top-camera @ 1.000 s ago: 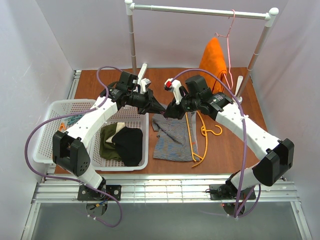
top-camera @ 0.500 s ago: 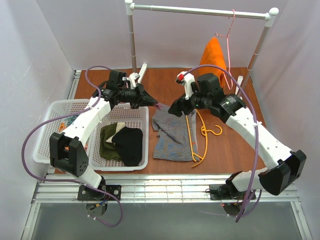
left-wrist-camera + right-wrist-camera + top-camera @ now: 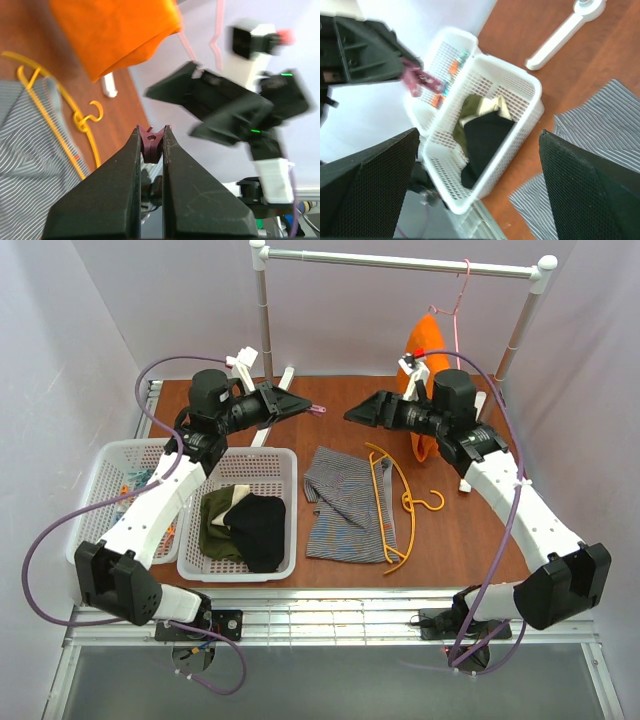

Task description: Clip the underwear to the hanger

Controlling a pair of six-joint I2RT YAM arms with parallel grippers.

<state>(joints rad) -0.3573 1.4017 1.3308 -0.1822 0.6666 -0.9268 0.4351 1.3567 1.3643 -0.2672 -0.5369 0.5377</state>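
Lying flat on the table (image 3: 455, 540), the underwear (image 3: 340, 505) has no clip on it yet. The hanger (image 3: 409, 502) rests along its right edge, overlapping the cloth. You have a small purple clip (image 3: 151, 144) pinched in the left claw (image 3: 308, 406), raised above the table. The right claw (image 3: 360, 413) faces it, spread wide and empty. By my reading, all of the clipping is left to do. Whether the hanger carries clips of its own is too fine to tell, and both wrist views are blurred in parts.
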